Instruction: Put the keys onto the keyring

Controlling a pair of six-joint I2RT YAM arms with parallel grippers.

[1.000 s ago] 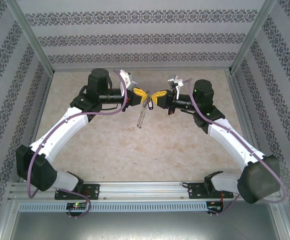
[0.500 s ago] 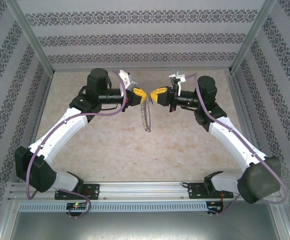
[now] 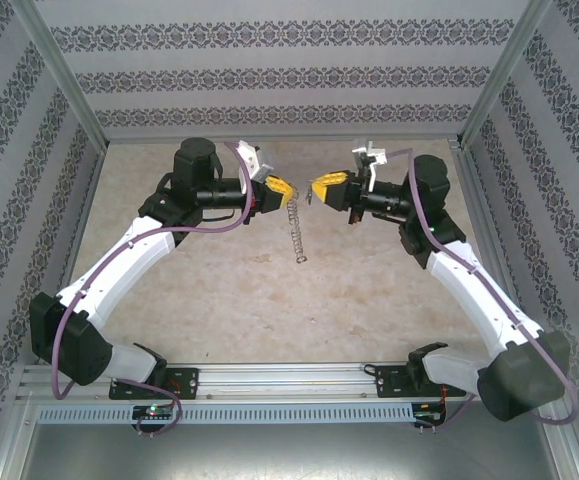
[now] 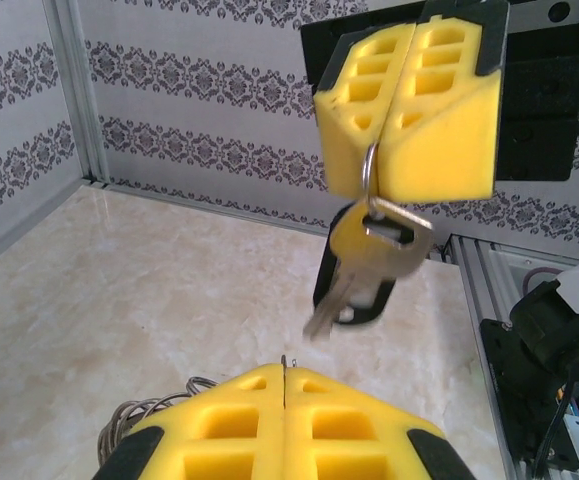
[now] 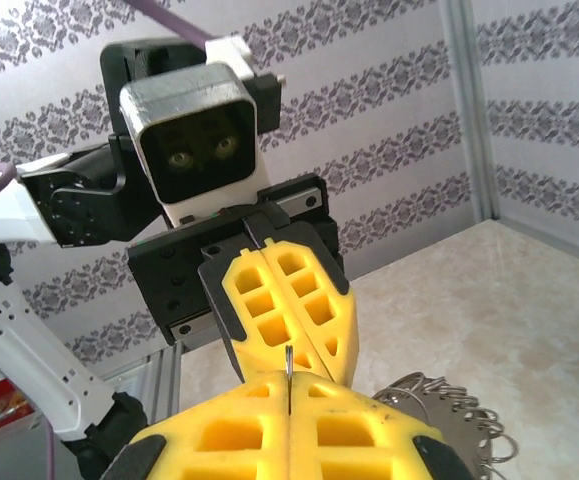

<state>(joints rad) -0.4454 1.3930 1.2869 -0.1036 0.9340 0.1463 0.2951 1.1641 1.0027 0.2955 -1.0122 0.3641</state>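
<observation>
My left gripper (image 3: 281, 190) is shut on the keyring (image 3: 295, 228), a thin silvery loop fringed with small metal bits that hangs from its yellow fingertips above the table. Its wire pokes out between the shut pads of my left gripper (image 4: 285, 372), and its fringe (image 5: 451, 412) shows low in the right wrist view. My right gripper (image 3: 316, 188) faces it across a small gap and is shut on the keys (image 4: 367, 255). They are brassy blades with a black head and dangle from a small ring pinched in the right gripper (image 4: 373, 186).
The marble-look table (image 3: 229, 290) is boxed in by patterned walls (image 3: 289, 80) with metal posts at the corners. An aluminium rail (image 3: 289, 385) carrying both arm bases runs along the near edge.
My right gripper has drawn back to the right, opening a gap between the two grippers that were tip to tip. The hanging keyring has swung and now hangs straighter. The left arm has held still.
</observation>
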